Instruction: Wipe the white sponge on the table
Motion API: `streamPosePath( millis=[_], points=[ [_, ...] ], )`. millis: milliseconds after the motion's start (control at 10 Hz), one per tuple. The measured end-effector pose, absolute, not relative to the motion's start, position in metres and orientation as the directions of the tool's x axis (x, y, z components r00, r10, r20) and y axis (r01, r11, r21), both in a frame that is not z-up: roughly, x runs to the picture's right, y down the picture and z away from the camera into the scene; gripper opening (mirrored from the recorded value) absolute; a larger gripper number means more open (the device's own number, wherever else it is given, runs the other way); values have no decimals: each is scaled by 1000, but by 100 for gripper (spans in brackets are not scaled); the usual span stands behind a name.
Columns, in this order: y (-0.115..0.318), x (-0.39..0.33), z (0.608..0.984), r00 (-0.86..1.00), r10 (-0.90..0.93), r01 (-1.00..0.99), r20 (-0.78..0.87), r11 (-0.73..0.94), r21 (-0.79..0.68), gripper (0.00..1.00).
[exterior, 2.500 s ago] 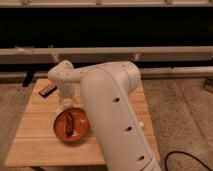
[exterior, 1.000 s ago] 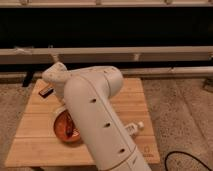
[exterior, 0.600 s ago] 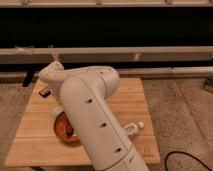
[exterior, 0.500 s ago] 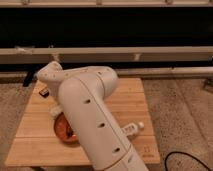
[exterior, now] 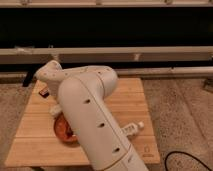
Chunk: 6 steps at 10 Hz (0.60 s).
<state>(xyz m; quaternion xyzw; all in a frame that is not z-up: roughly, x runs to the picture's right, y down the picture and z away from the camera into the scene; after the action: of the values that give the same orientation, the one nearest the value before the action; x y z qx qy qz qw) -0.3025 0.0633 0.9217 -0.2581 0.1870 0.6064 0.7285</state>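
Observation:
The table (exterior: 127, 100) is a light-brown plank top. My white arm reaches over it from the front, its bend at the far left (exterior: 50, 74). The gripper (exterior: 54, 109) shows only as a pale shape hanging below that bend, just above the far left rim of the orange bowl (exterior: 62, 131). The white sponge cannot be told apart from the gripper there; it may be under or in it. The arm hides most of the bowl.
A white bottle (exterior: 131, 130) with a cap lies on its side to the right of the arm. A small dark object (exterior: 43, 92) sits near the table's far left edge. A railing and dark wall stand behind the table. A black cable (exterior: 187, 160) lies on the floor.
The arm has swung left and toward the front, covering more of the orange bowl. The gripper has moved left along the table to the bowl's left rim.

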Motion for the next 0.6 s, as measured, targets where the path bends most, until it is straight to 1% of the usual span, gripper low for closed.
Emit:
streamPosePath(
  millis=[400,600],
  points=[
    [60,-316,918,220,787,-974,-576,152,-165,1],
    [46,-309,927,223,790,-974,-572,154,-168,1]
  ],
)
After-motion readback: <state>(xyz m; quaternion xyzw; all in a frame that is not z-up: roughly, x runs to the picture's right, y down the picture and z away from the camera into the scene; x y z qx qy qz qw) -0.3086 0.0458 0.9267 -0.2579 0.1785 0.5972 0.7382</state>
